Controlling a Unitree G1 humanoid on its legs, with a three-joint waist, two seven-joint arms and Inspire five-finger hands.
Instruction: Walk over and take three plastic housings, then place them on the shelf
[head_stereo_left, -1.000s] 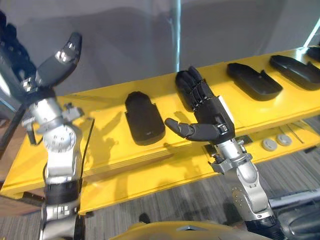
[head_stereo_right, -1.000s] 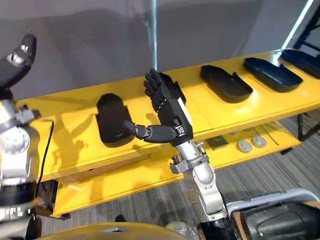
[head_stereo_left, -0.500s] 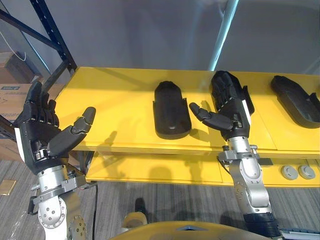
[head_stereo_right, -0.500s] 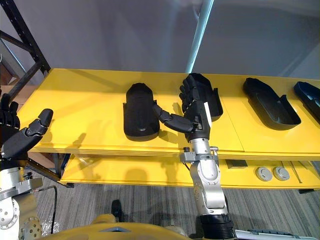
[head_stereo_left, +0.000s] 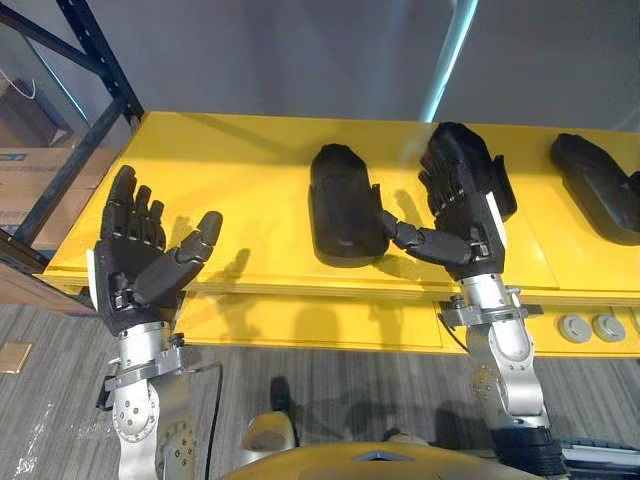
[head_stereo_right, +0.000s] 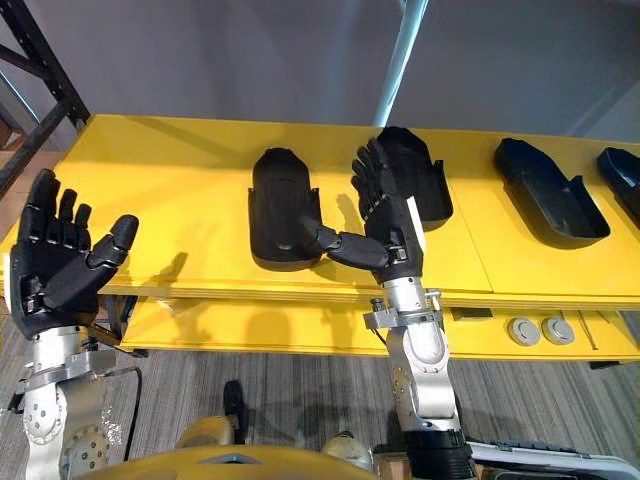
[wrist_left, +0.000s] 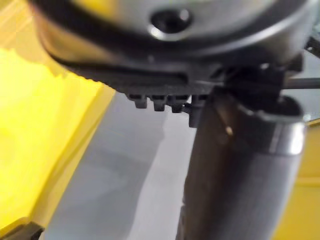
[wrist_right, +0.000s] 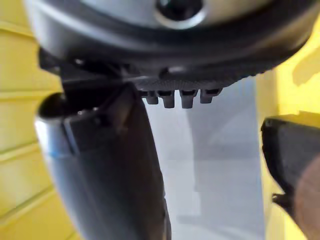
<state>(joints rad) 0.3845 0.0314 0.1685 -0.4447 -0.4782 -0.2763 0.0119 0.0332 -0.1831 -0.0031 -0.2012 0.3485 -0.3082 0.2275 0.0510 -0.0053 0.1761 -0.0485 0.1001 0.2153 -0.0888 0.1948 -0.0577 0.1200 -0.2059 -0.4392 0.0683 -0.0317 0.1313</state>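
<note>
Several black plastic housings lie in a row on the yellow shelf (head_stereo_left: 230, 160). One housing (head_stereo_left: 343, 205) lies near the middle; a second housing (head_stereo_right: 420, 180) sits just behind my right hand; a third housing (head_stereo_right: 550, 200) lies further right. My right hand (head_stereo_left: 460, 215) is raised open between the first two, with its thumb reaching toward the middle housing's near end. My left hand (head_stereo_left: 135, 255) is held up open over the shelf's front left edge, holding nothing.
A dark rack upright (head_stereo_left: 95, 60) stands at the left end of the shelf. A pale pole (head_stereo_left: 450, 60) rises behind the shelf. A lower yellow shelf (head_stereo_left: 330, 325) carries two round grey discs (head_stereo_left: 590, 327) at the right. Grey carpet lies below.
The camera has shifted slightly. My left hand has come down and moved in toward the shelf's front edge. My right thumb now reaches closer to the middle housing.
</note>
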